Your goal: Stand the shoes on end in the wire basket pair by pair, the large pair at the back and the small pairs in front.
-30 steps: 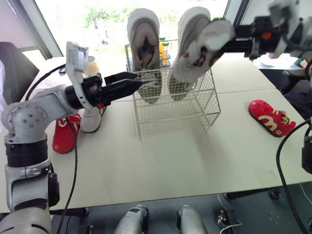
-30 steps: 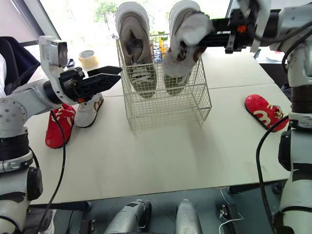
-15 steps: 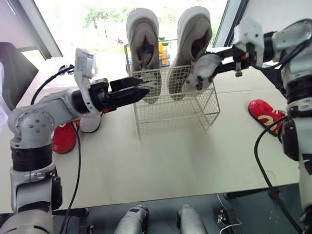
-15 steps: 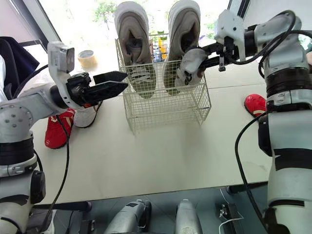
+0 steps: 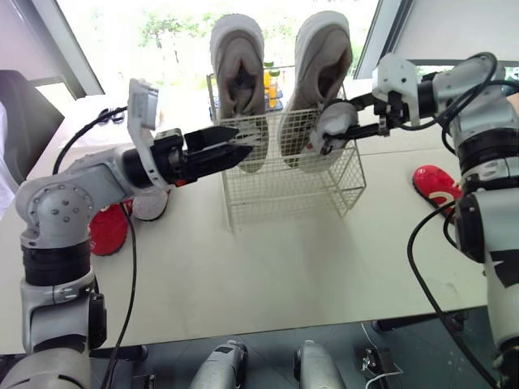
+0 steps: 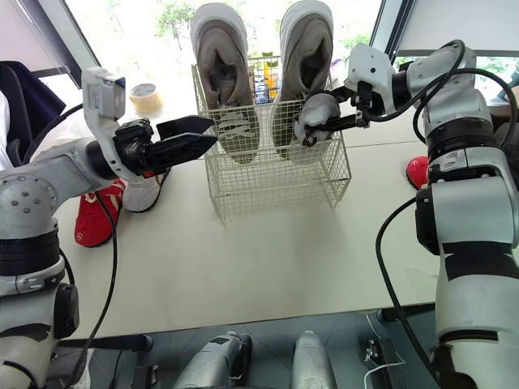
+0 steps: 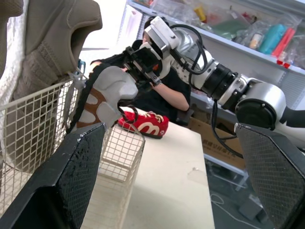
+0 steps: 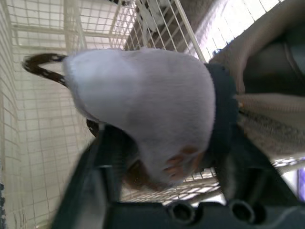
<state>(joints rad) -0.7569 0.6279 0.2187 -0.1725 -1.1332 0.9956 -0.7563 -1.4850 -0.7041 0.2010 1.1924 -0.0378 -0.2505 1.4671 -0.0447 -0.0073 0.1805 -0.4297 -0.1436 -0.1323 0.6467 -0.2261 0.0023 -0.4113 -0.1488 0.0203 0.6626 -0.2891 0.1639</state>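
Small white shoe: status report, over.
Right tool opening on small white shoe, at wire basket's right front, letting go. Left tool open, empty, by basket's left side. Large pair upright at back. Nothing in the way.

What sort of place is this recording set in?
Probably a lab or workshop: white work tables beside a big window, shelves stacked with clear storage bins, and a person seated beyond the table.

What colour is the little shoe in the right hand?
The little shoe is white with brown trim, clearest in the left wrist view.
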